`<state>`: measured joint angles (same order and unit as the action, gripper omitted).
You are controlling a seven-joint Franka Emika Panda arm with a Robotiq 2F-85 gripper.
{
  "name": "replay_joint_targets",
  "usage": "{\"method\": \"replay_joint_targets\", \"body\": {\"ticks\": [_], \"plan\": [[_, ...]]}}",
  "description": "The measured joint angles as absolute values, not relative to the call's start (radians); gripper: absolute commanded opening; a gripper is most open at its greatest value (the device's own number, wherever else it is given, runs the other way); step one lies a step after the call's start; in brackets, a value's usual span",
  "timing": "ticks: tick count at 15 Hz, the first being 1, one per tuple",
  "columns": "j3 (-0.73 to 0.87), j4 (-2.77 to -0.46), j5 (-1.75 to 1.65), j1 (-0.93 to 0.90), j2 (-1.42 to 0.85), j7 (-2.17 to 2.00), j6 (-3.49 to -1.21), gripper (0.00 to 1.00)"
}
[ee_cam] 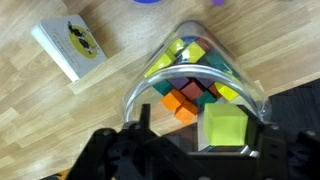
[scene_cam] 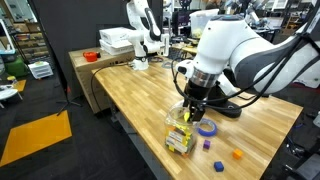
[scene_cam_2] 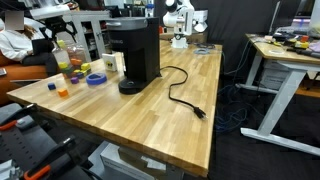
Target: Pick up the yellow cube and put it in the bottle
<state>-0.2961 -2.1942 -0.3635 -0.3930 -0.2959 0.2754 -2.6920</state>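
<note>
**Yellow cube at the bottle's mouth, pincer spread wide**

Starting at the left of my wrist view, a small white box [ee_cam: 70, 48] stands upright on the wooden table [ee_cam: 30, 110], well apart from the bottle [ee_cam: 165, 62]. The bottle's round mouth faces the camera, with orange, green and blue blocks inside. Right of centre, the yellow cube [ee_cam: 225, 128] sits at that mouth, between the fingers of my gripper [ee_cam: 198, 148]. The jaws stand wide, wider than the cube, and I cannot tell whether either finger touches it.

In an exterior view the gripper [scene_cam: 195, 108] hangs directly over the bottle [scene_cam: 180, 135]. To its right come a blue tape ring [scene_cam: 207, 127], a purple cube [scene_cam: 206, 145], a blue cube [scene_cam: 220, 165] and an orange cube [scene_cam: 238, 155], each apart on the tabletop. In an exterior view the bottle [scene_cam_2: 66, 62] stands left of the black coffee maker [scene_cam_2: 140, 55].
</note>
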Motion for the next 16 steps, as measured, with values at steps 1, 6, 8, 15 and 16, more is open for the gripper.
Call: {"method": "replay_joint_targets", "body": {"ticks": [1, 6, 8, 15, 16], "plan": [[-0.296, -2.196, -0.362, -0.393, -0.297, 0.275, -2.692, 1.00], [-0.296, -2.199, -0.361, -0.392, -0.298, 0.275, -2.692, 1.00], [-0.296, -2.199, -0.361, -0.392, -0.298, 0.275, -2.692, 1.00], [-0.297, -2.203, -0.324, -0.385, -0.298, 0.275, -2.692, 1.00], [-0.297, -2.203, -0.324, -0.385, -0.298, 0.275, -2.692, 1.00]]}}
